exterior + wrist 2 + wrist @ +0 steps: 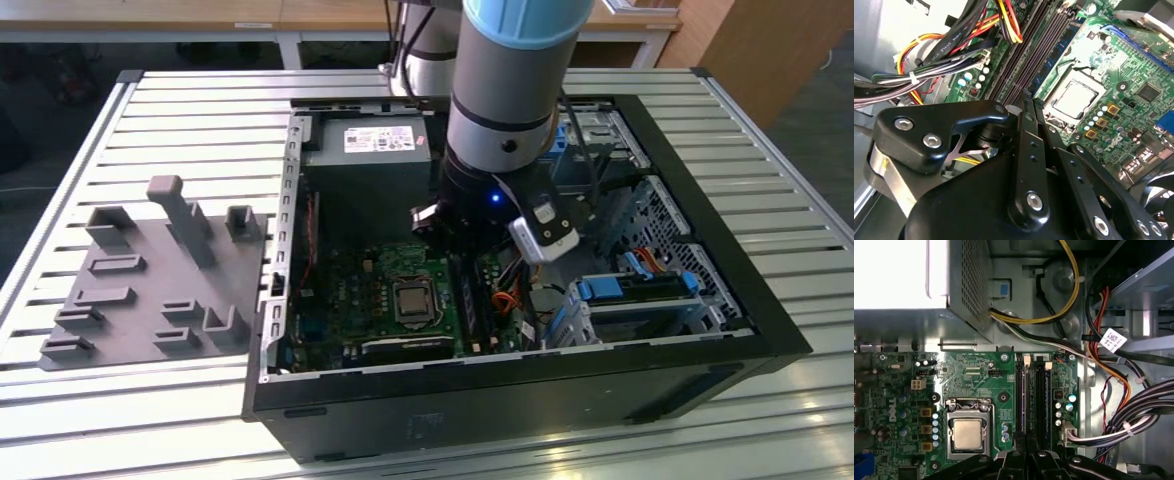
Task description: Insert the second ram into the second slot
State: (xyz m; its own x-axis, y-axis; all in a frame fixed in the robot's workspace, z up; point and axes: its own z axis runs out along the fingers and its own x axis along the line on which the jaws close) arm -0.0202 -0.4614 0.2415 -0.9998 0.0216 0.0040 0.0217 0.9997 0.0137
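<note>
Slatted metal bench (174, 110) carries the open PC case (747, 290), with a grey fixture plate (147, 270) right beside it on the exterior view's left. I see the arm (514, 90) coming straight down into the case, over the motherboard (354, 290) just right of the CPU socket (411, 300).

First wrist view: bare CPU (967, 434) sits in its socket, and the RAM slots (1034, 395) run beside it, between the socket and the cable bundle (1134, 420). Sticks appear seated in two of the slots. I can't tell for sure which one is the second ram (1046, 400); my best read is the stick nearer the cables, lying down in its slot, latch tabs at the far end. Power supply (914, 285) sits at the far side of the board, yellow and black wires trailing from it.

Gripper (1026, 460) hangs directly over the slots. Second wrist view shows its black linkage (1026, 165) drawn together, so the fingers look narrow, close to pinched. I can't see anything gripped between them, and contact with the stick isn't visible.
</note>
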